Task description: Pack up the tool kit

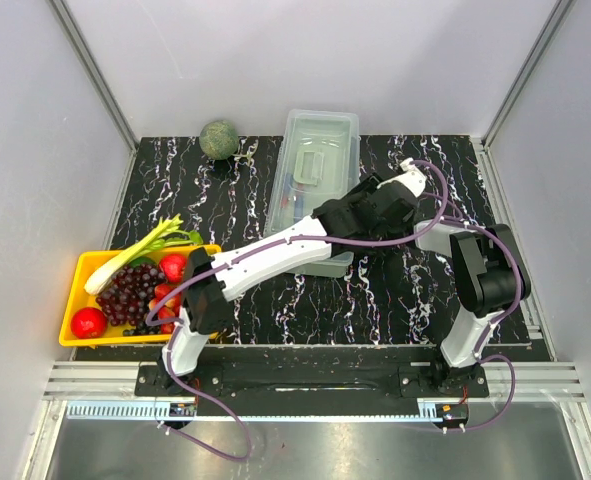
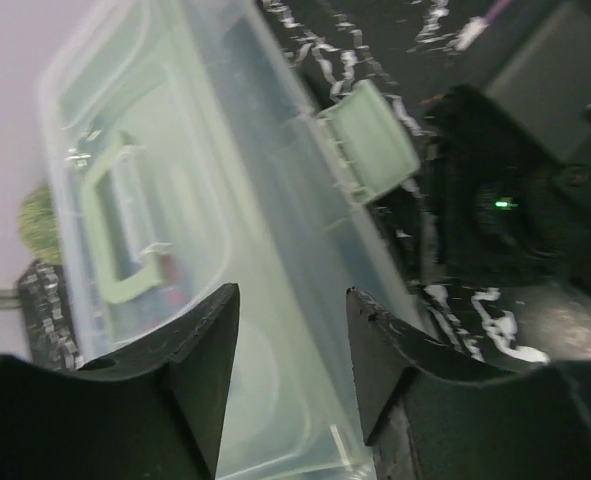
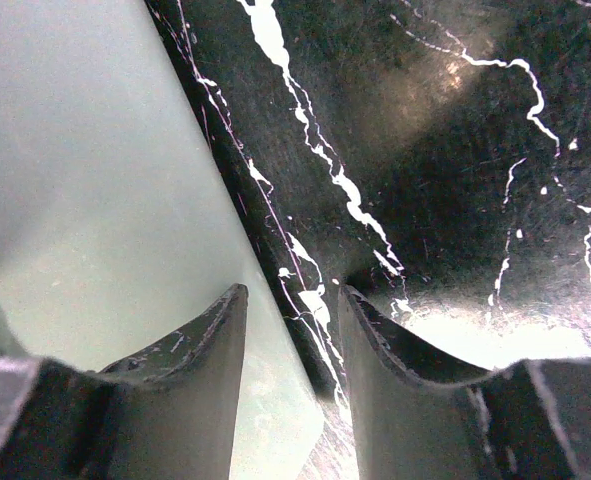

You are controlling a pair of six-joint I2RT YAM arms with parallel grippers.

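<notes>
— At the left edge of the table, what do we have?
— We have a yellow tray of fruit, and a green melon behind it near the back wall
— Where do we find the toolbox?
— We find it mid-table, running from the back wall toward us, lid down. Its handle lies flat and its latch sticks out from the side
— And the left gripper?
— We see it over the lid, fingers parted, nothing clamped
— The right gripper?
— We see it low at the box's right edge, where plastic meets marble, its fingers apart too, gripping nothing
</notes>
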